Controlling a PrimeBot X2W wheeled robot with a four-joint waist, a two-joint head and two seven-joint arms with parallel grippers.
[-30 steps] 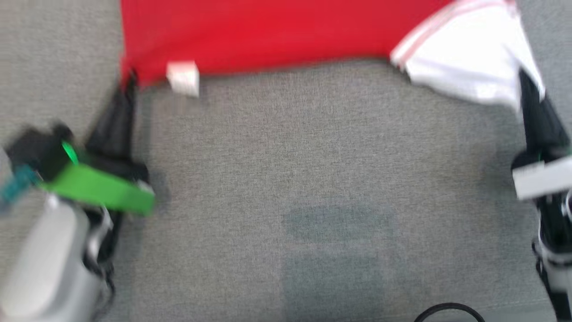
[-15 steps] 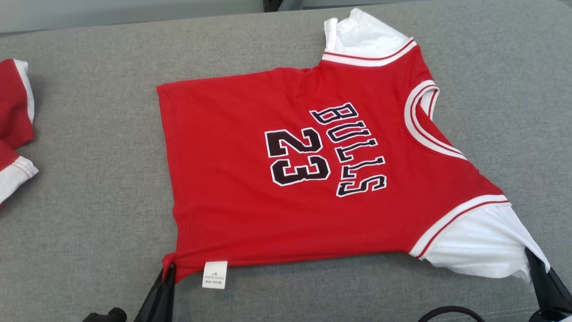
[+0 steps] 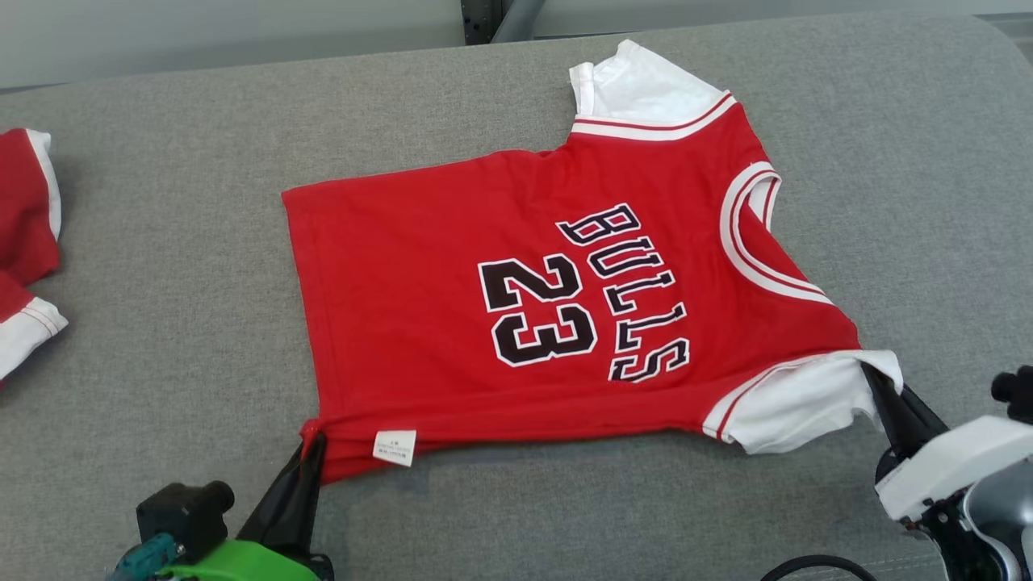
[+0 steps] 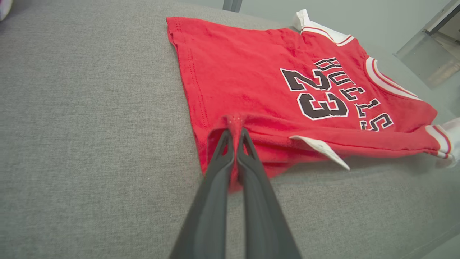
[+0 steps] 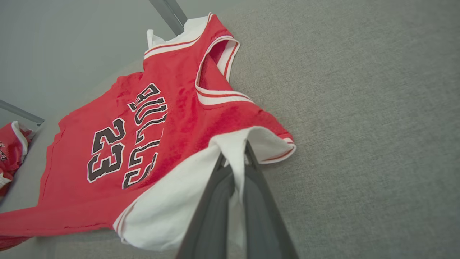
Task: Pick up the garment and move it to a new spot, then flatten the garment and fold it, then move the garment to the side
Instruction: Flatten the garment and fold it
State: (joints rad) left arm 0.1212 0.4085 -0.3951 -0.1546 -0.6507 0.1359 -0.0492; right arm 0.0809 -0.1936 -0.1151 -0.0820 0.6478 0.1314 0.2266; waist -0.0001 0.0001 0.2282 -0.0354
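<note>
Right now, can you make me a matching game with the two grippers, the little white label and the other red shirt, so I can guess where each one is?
Things
1. left gripper
2. right gripper
3. white label
4. second red garment

Places or states
A. lying at the left edge of the head view, apart from the jersey
B. shut on the jersey's white sleeve
C. sticking out from the jersey's near edge
D. shut on the jersey's red hem corner

Pairs: 1-D, 2-B, 3-C, 4-A
</note>
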